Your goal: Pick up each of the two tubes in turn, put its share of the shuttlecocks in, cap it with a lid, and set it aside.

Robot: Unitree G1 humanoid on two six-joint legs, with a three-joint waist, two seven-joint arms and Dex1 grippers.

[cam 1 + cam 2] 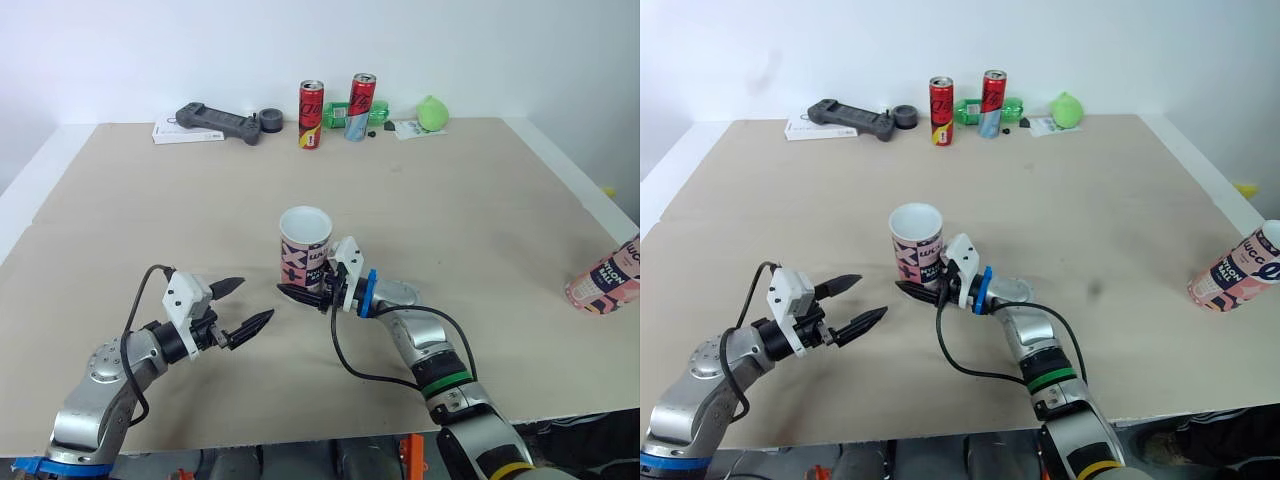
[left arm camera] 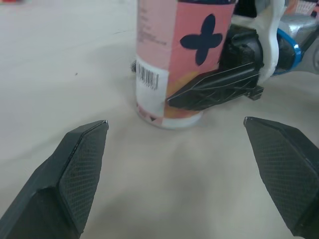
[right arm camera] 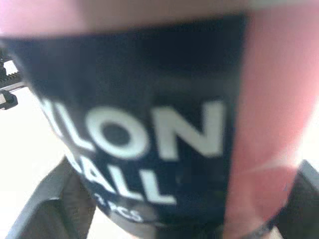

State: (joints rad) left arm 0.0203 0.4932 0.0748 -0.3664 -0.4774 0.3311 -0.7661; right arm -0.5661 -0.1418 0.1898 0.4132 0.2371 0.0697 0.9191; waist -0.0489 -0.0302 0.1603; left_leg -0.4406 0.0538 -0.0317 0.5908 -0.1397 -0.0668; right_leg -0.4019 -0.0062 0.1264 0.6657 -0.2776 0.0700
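— Status, nearest first?
— Left gripper (image 1: 255, 299) is hanging wide open, empty. Right gripper (image 1: 300, 288) is clamping the upright tube (image 1: 305, 245) low, mid-table (image 1: 480, 220). I'm advising a straight lift, keeping the mouth level. Second tube (image 1: 605, 280) is standing far right.

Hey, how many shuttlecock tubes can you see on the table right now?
2. One upright tube stands open-topped mid-table, between the fingers of the right gripper; a second tube stands at the right edge of the table. None looks hidden.

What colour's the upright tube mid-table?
Pink and white tube, dark navy markings; left wrist view shows it best.
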